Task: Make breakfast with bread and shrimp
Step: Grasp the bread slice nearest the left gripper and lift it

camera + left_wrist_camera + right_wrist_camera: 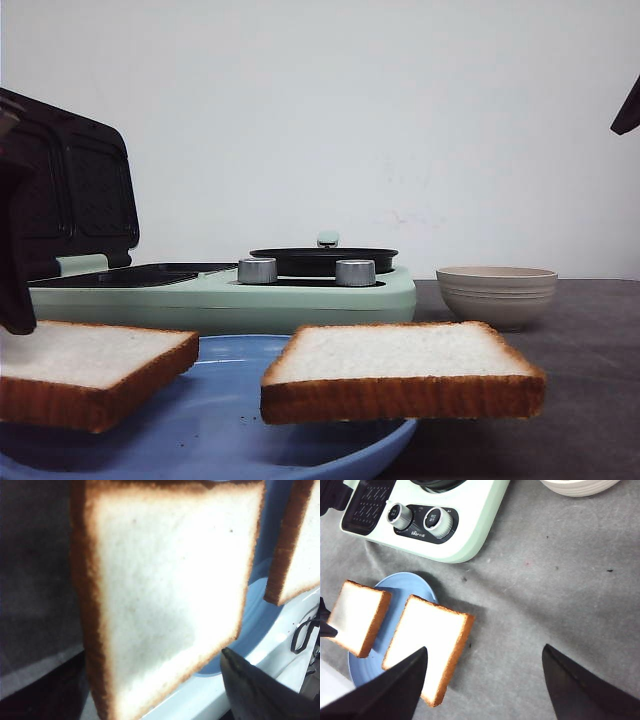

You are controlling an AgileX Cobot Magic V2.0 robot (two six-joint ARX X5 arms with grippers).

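Two slices of bread lie on a blue plate: the left slice and the right slice, which overhangs the plate's rim. My left gripper is open around the left slice. One dark finger stands just off the crust with a thin gap, and the other is at the slice's other side. High over the grey table, my right gripper is open and empty, beside the right slice. The shrimp is out of view.
A mint-green breakfast maker stands behind the plate with its black lid raised, a small pan and two silver knobs. A beige bowl sits to its right; its inside is hidden.
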